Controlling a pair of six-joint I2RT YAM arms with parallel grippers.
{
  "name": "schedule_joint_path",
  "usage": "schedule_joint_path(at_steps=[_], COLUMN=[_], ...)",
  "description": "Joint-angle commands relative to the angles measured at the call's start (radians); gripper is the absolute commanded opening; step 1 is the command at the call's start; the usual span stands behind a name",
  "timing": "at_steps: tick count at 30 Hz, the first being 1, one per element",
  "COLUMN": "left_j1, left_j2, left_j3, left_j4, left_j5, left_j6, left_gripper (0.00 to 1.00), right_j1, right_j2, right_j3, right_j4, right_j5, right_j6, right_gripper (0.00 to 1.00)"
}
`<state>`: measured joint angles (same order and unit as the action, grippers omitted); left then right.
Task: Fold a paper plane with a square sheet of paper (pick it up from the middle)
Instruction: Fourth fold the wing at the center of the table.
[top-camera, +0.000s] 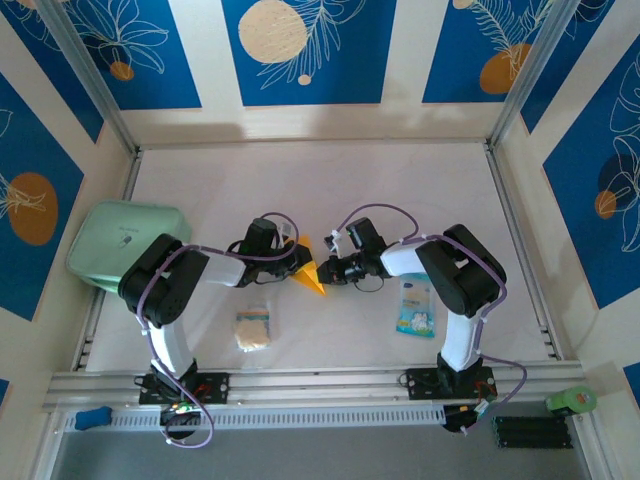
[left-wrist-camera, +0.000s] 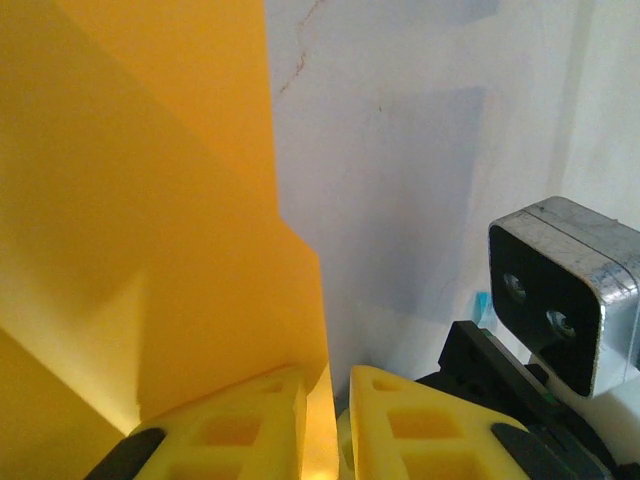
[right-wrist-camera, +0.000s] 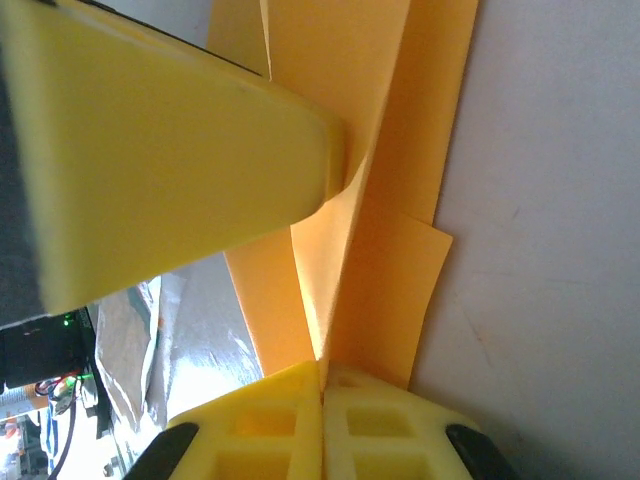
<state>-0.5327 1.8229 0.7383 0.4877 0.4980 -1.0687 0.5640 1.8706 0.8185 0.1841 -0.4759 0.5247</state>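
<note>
1. The sheet of paper (top-camera: 311, 278) is at mid-table, right where the two arms meet. From above it reads as a small orange-yellow wedge.
2. The left gripper (left-wrist-camera: 335, 400) has its jaws drawn almost together. The paper's edge runs down into the sliver of gap between them, but it is not pinching the sheet.
3. The right gripper (right-wrist-camera: 322, 372) is clamped tight, its pads meeting on a raised ridge of paper that looks like a centre crease.
4. Done so far, as I judge it: the sheet is no longer a flat square. The wrist views show overlapping layers, stepped edges and a narrowed shape, so several folds are already in.
5. Left to do: probably the last wing folds, then setting the plane down. From above the paper is too small to tell whether the wings are formed, so it may be nearer finished than that.
6. The blue-white packet (top-camera: 414, 306) and the spongy square (top-camera: 254, 329) lie on the table well apart from the paper, nearer the arm bases.
</note>
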Motion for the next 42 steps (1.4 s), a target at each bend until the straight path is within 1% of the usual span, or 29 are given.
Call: schedule_joint_path(at_steps=[1,4,8,12,22,31,35,42], left_j1=[0.011,0.021,0.037,0.039,0.024,0.011,0.005,0.0], left_j2=[-0.008,-0.05,-0.105,-0.126,-0.083,-0.025,-0.001,0.017], left_j3=[0.0,-0.012,-0.038,-0.057,-0.09,-0.052,-0.027,-0.013], left_j4=[0.018,0.017,0.006,-0.011,0.082,0.083,0.09,0.093], left_j5=[0.019,0.015,0.009,0.002,0.024,0.04,0.051,0.053], left_j6=[0.0,0.012,0.04,0.065,0.025,0.028,0.028,0.028], left_gripper=[0.21,0.24,0.22,0.19,0.14,0.13,0.13,0.13], right_j1=[0.004,0.003,0.003,0.001,0.0,-0.001,-0.001,-0.006], right_j2=[0.075,0.077,0.076,0.083,0.088,0.095,0.097,0.097], right_j3=[-0.005,0.006,0.018,0.03,0.027,0.014,0.013,0.011], right_j4=[-0.094,-0.119,-0.153,-0.174,-0.163,-0.135,-0.13,-0.13], right_j5=[0.085,0.089,0.097,0.105,0.109,0.105,0.105,0.104], right_j6=[-0.018,-0.017,-0.014,-0.012,-0.001,-0.003,0.001,0.005], right_gripper=[0.06,0.06,0.06,0.06,0.06,0.07,0.08,0.14])
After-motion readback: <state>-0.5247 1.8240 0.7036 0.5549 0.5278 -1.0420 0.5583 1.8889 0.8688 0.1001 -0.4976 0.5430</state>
